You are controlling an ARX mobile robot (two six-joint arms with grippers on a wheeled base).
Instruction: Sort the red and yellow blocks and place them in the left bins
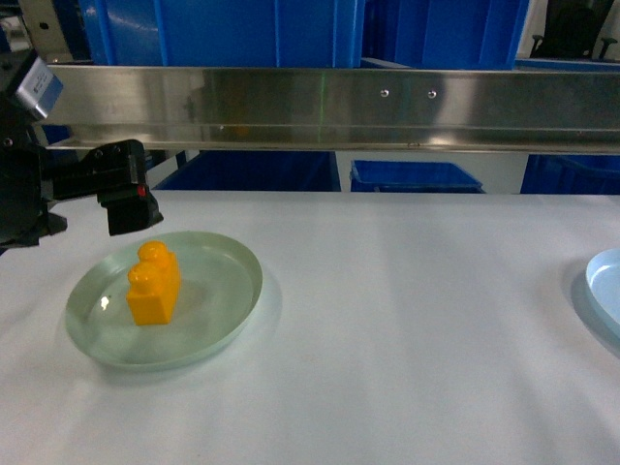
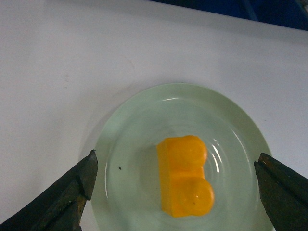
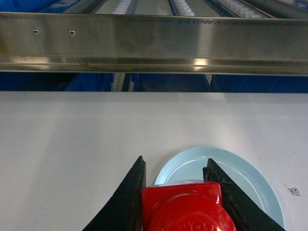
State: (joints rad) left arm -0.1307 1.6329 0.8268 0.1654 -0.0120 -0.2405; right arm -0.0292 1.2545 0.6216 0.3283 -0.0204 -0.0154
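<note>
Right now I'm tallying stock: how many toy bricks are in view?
2: a yellow brick lying in the pale green dish, and a red brick between the right tool's fingers over the light blue dish. Others may be hidden.

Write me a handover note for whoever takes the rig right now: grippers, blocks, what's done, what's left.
Left gripper: open, jaws still up above and to the side of the yellow block, not touching it.
Yellow block: lies in the green dish on the table's left.
Right gripper: shut on a red block, over the pale blue dish on the right.
Done: red block gripped. Nothing seen binned.
Left: grasp the yellow block, then carry both to the left bins; which blue crate behind the steel rail is meant cannot be told from here.
</note>
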